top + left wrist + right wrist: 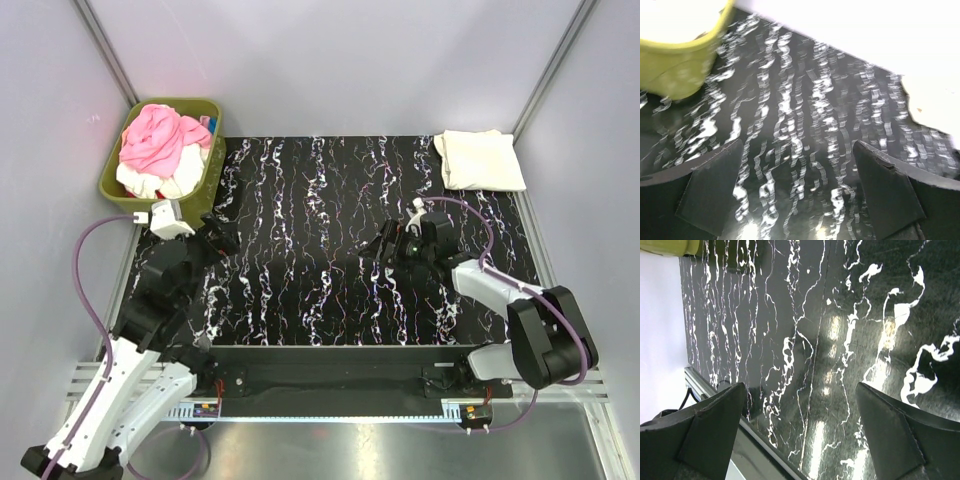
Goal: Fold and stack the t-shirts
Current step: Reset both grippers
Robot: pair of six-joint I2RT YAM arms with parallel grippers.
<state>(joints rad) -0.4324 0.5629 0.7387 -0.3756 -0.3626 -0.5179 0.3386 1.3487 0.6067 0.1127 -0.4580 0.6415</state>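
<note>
While the left claw (797,150) and right claw (800,387) stand spread and empty over the shiny black streaky table (320,200), a flat folded cream t-shirt (480,160) lies far beyond the right one. Soft crumpled pink and white t-shirts (160,135) fill the green basket (205,185) near the left one.

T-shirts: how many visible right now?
3. A folded cream t-shirt at the table's far right corner; a pink t-shirt on top in the green basket; a white t-shirt under it. More may be hidden in the basket.

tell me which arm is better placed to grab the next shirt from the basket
Probably left: the left gripper, open and empty, sits beside the basket holding the pink shirt; the right gripper is mid-table, farther away.
</note>
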